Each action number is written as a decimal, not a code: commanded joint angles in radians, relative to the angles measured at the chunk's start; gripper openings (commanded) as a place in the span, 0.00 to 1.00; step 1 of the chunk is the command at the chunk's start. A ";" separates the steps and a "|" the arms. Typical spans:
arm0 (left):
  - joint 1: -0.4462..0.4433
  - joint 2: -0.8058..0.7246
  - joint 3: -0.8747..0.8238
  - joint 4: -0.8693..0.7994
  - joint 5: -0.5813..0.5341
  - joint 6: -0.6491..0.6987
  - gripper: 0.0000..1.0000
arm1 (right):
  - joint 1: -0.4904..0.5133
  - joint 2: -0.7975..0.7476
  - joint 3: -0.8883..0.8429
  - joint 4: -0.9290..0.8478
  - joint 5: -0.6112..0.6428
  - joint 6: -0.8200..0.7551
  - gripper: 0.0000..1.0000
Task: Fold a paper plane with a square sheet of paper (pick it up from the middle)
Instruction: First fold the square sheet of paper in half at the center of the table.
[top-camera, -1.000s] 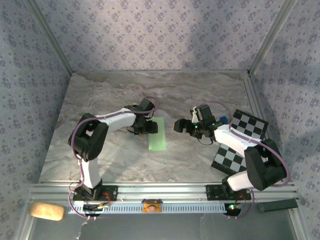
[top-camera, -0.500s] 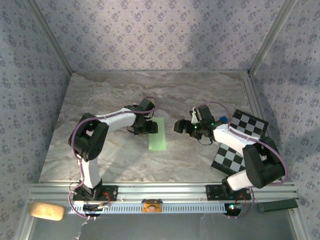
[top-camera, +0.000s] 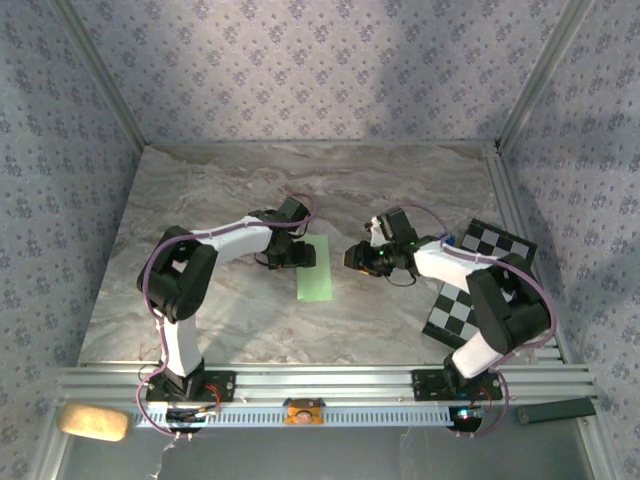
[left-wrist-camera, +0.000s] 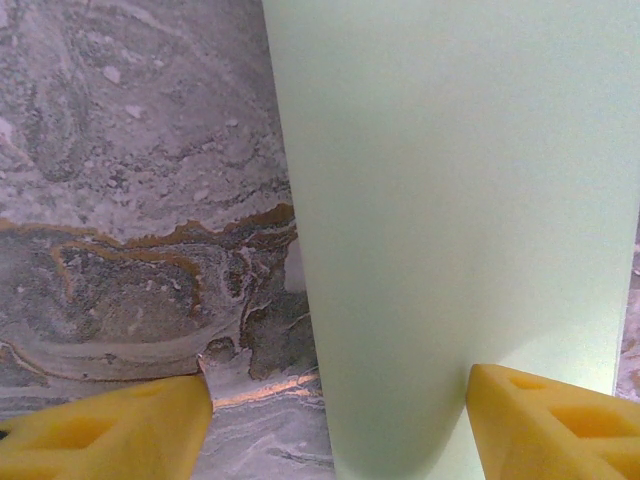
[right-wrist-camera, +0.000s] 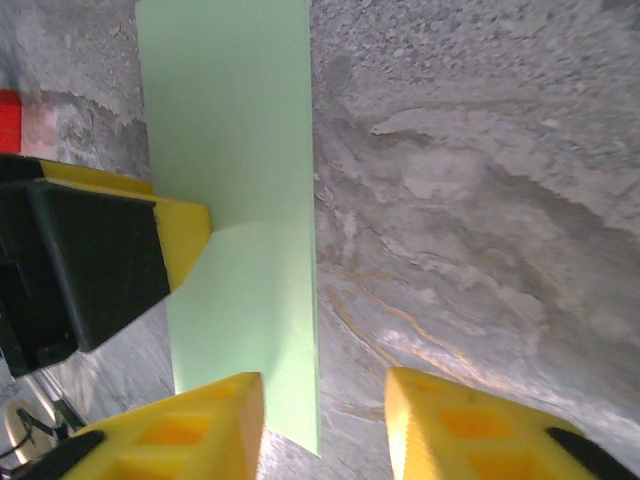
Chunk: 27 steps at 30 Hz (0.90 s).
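The square sheet of paper (top-camera: 315, 268) lies on the marble table as a long, narrow, light green folded strip; it does not have the shape of the paper plane. My left gripper (top-camera: 291, 255) is low at the strip's upper left edge. In the left wrist view the left gripper (left-wrist-camera: 340, 400) is open, with the paper (left-wrist-camera: 450, 200) rising between its yellow fingers and a gap on the left side. My right gripper (top-camera: 356, 257) is just right of the strip. Its yellow fingers (right-wrist-camera: 200, 425) straddle the paper's (right-wrist-camera: 235, 130) near corner with a gap, so the right gripper (right-wrist-camera: 325, 395) is open.
A black-and-white checkered board (top-camera: 500, 255) lies at the right under my right arm. A tiny red piece (right-wrist-camera: 10, 118) sits beyond the strip. A tan object (top-camera: 93, 421) and a black bar (top-camera: 555, 410) lie off the table, by the front rail.
My right gripper's jaws have narrowed a good deal and its arm has swung slightly left toward the strip. The left arm and the paper have not moved.
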 joint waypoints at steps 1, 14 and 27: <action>-0.002 0.072 -0.020 0.031 -0.032 0.015 0.71 | 0.016 0.020 0.040 0.003 0.000 0.011 0.36; -0.001 0.083 -0.025 0.037 -0.030 0.010 0.71 | 0.025 0.053 0.074 -0.025 -0.026 -0.010 0.37; -0.002 0.080 -0.037 0.047 -0.034 0.007 0.71 | 0.077 0.168 0.166 -0.044 -0.027 -0.004 0.05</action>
